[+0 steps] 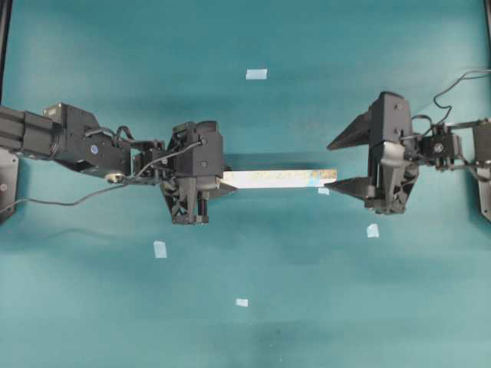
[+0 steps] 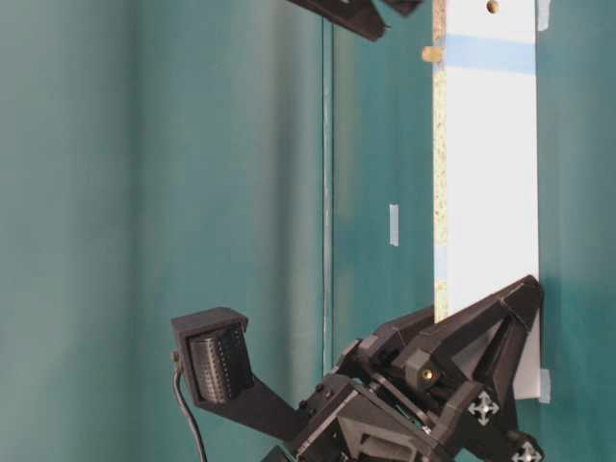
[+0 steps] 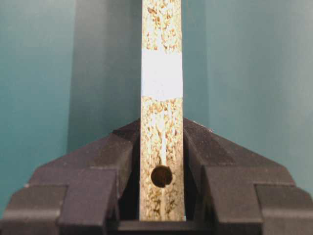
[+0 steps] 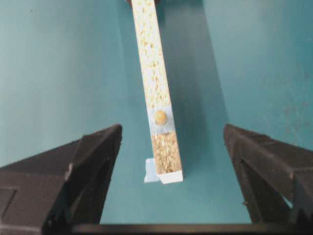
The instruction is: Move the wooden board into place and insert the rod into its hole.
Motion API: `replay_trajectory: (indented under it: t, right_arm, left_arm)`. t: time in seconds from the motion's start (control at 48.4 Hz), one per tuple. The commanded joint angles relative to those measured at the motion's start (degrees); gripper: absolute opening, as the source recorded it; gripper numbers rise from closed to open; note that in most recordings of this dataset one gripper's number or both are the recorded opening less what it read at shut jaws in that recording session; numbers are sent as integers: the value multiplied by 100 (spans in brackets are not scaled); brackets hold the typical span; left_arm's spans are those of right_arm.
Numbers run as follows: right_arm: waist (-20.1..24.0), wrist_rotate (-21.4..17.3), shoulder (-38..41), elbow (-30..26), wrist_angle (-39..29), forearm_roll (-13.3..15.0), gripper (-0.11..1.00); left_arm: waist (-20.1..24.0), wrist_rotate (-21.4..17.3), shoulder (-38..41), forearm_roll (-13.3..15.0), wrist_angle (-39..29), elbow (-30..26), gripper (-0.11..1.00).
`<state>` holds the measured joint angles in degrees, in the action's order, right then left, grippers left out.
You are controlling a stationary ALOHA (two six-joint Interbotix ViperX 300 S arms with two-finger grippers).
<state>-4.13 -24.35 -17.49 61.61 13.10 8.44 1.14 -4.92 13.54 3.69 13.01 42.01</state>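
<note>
Left gripper (image 3: 161,196) clamps the wooden board (image 1: 280,178) on edge; the rod (image 4: 161,117) sits in its hole at 12 o'clock of our wide-open, empty right gripper (image 4: 171,147). We'd retreat straight, without nudging.

You've got a plain teal counter (image 1: 92,307) here, evenly lit, soft shadows, small pale tape squares (image 1: 256,74) dotted about.
</note>
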Motion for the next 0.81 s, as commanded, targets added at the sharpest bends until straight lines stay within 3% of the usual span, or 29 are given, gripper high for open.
replay_trajectory:
  t: [0.0, 0.393, 0.434, 0.517, 0.579, 0.662, 0.786]
  right_arm:
    - [35, 0, -325, -105, -149, 18, 93]
    - [62, -9, -1301, 88, -861, 18, 93]
    - [62, -9, -1362, 141, -879, 18, 93]
    - [70, -9, -1459, 255, -870, 18, 93]
    - [70, 0, -1538, 369, -853, 18, 93]
    - [97, -9, -1670, 510, -835, 9, 93]
    - [105, -9, -1819, 659, -826, 9, 93]
  left_arm:
    - [-35, 0, -97, 0, -26, -35, 21]
    - [-35, 220, -105, 9, -237, 0, 22]
    - [-35, 237, -114, 9, -264, 9, 29]
    - [-35, 246, -158, 0, -272, 0, 54]
    - [-26, 246, -220, 9, -272, 0, 64]
    - [-35, 246, -281, 9, -272, 9, 74]
    - [-35, 246, -439, 9, -290, 79, 72]
